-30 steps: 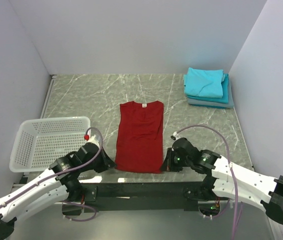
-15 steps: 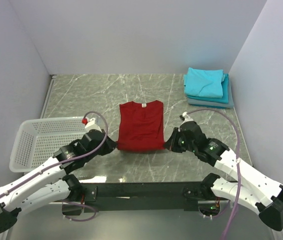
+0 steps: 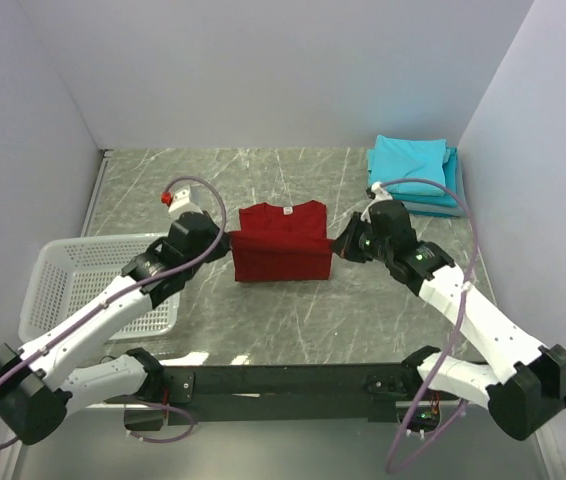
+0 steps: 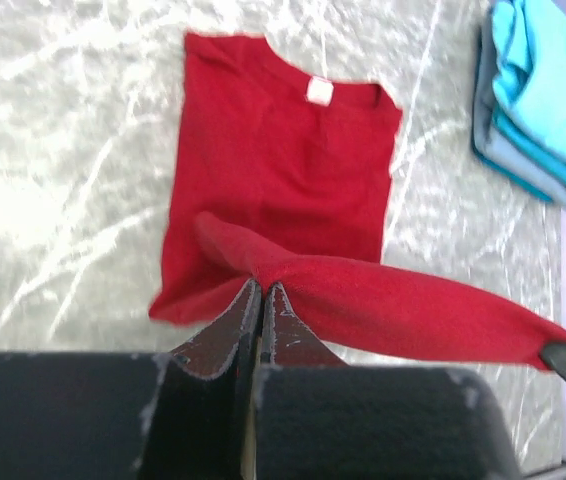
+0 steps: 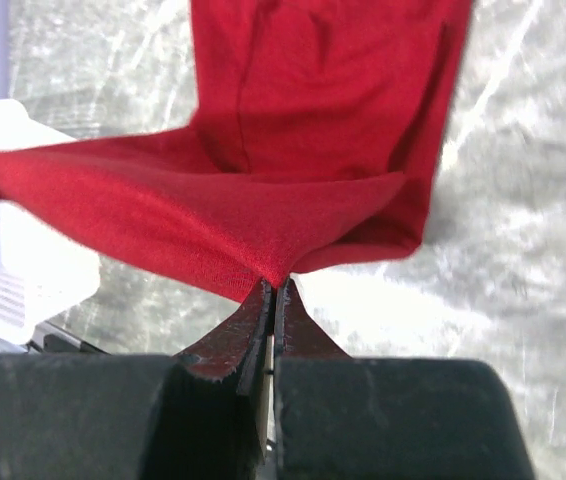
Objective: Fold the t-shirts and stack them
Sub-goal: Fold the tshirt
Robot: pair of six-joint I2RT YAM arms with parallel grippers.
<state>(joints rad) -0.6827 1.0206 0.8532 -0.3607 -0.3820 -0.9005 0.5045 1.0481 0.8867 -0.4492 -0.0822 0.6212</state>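
The deep red t-shirt (image 3: 283,245) lies mid-table, its collar with a white label (image 3: 287,210) at the far end. My left gripper (image 3: 225,241) is shut on its left hem corner, and my right gripper (image 3: 339,247) is shut on its right hem corner. Both hold the hem lifted and stretched above the shirt's body, folded over towards the collar. The pinched cloth shows in the left wrist view (image 4: 259,268) and the right wrist view (image 5: 275,270). A stack of folded turquoise and grey-blue t-shirts (image 3: 415,172) sits at the far right corner.
A white lattice basket (image 3: 93,285) stands at the near left, partly under my left arm. Grey walls close in the marbled table (image 3: 293,320) on three sides. The folded stack also shows in the left wrist view (image 4: 543,95).
Both grippers have carried the shirt's near hem away from the table's front edge towards the collar, so the red shirt is now folded roughly in half crosswise.
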